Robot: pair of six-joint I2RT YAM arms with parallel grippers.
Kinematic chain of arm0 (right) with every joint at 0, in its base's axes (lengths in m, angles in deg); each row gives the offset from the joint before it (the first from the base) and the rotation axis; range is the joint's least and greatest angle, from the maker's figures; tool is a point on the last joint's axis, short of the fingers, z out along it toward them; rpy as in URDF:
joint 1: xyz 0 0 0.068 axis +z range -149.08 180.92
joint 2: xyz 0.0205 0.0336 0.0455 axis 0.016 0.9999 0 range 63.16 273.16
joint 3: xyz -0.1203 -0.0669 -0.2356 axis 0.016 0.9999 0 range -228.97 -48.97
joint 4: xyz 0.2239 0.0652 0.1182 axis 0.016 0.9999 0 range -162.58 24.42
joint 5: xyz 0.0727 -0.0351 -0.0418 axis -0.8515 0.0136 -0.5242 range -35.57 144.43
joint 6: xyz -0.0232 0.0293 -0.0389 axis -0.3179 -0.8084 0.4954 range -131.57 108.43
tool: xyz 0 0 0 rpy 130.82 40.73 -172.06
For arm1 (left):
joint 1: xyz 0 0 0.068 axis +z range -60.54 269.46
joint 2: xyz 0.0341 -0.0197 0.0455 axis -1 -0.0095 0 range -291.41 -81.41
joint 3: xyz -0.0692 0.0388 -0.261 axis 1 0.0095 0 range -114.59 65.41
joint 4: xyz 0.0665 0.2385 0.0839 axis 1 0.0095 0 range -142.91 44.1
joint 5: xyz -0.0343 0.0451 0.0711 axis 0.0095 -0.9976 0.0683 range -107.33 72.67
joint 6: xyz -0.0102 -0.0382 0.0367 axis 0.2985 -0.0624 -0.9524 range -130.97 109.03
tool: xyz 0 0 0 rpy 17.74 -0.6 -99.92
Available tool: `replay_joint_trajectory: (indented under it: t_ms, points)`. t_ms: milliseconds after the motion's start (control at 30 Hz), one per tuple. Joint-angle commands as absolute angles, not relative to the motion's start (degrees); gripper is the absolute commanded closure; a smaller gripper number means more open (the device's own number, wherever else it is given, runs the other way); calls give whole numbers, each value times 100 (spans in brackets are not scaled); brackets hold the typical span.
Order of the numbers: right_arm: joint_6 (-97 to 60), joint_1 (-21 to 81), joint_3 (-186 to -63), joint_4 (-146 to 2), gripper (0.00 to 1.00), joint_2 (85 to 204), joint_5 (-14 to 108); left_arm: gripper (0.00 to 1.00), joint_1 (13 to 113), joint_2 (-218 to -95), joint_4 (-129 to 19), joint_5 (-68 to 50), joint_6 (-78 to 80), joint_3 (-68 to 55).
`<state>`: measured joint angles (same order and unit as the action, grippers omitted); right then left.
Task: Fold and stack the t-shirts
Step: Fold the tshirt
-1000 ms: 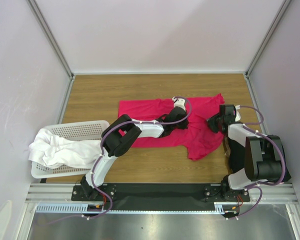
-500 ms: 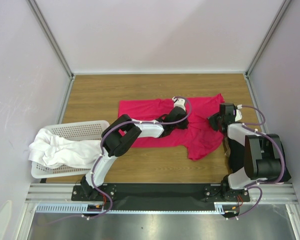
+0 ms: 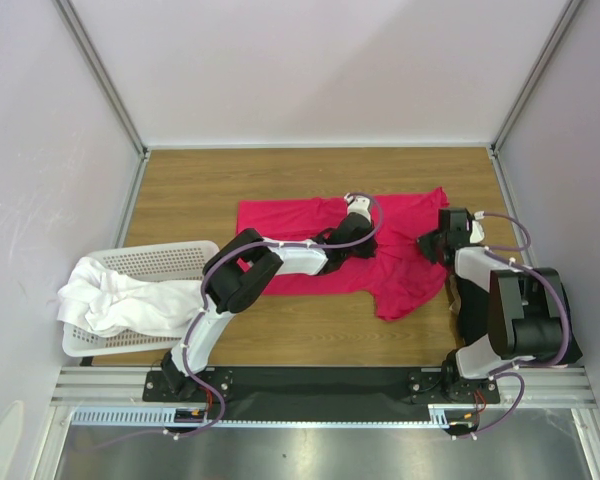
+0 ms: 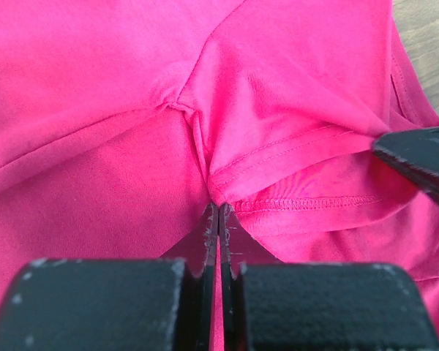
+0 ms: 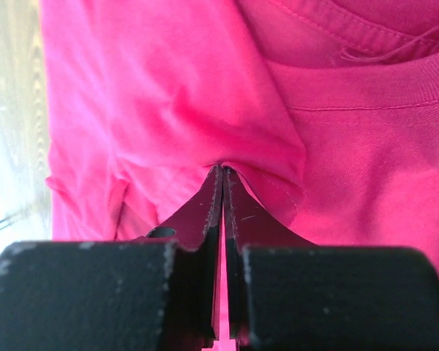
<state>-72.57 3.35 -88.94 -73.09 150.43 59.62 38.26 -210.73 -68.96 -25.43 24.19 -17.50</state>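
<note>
On the wooden table (image 3: 180, 190), a crimson t-shirt (image 3: 290, 215) is spread at the centre and bunched toward 4 o'clock. At 8 o'clock, white t-shirts (image 3: 120, 300) are heaped in a basket (image 3: 160, 258). Crimson fabric is pinched tight by the left gripper (image 4: 219, 208) and the right gripper (image 5: 222, 172).

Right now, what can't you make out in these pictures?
- Top view: the left arm covers the middle of the pink shirt, hiding folds there.
- Top view: white shirts lie bunched in the basket; their number is unclear.
- Wrist views: left end effector and right end effector pinch pink fabric; too close to count layers.
</note>
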Motion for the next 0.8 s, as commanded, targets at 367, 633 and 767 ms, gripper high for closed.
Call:
replay_joint_trajectory:
  t_ms: [367, 633, 767]
  points:
    - [-6862, 294, -8677, -6783, 100, 14095, 5848, 100, 3971, -20499, -7145, -2418, 2603, -1492]
    - [-6695, 329, -8527, -6617, 100, 13901, 5522, 100, 3971, -20446, -7233, -2418, 2665, -1378]
    - [-6528, 329, -8404, -6423, 100, 13796, 5496, 100, 3971, -20437, -7242, -2410, 2665, -1351]
